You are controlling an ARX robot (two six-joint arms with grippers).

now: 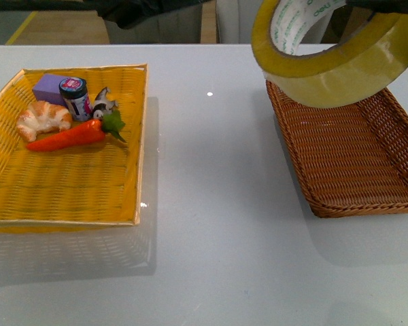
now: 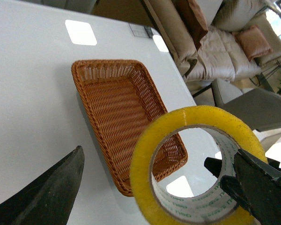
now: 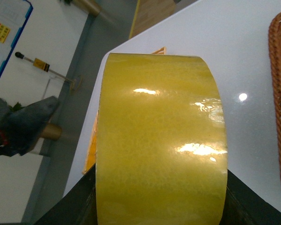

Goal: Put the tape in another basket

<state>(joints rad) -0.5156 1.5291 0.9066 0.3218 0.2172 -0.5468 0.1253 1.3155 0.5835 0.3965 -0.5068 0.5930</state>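
Up above the far end of the basket point(image 1: 353, 156), holding the tape point(image 1: 333, 61) aloft, pinched between the closed fingers of the right gripper point(image 3: 161, 206); left gripper point(image 2: 145, 159) spread wide, empty; lifting apparently done; still to come: passing the tape to the left gripper, lowering and letting go inside the wicker.

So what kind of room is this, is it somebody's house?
Probably a lab or office with a lounge corner rather than a home, though I can't be sure. There's a plain white table, a beige sofa with cushions just past its edge, and a notice board on the wall.
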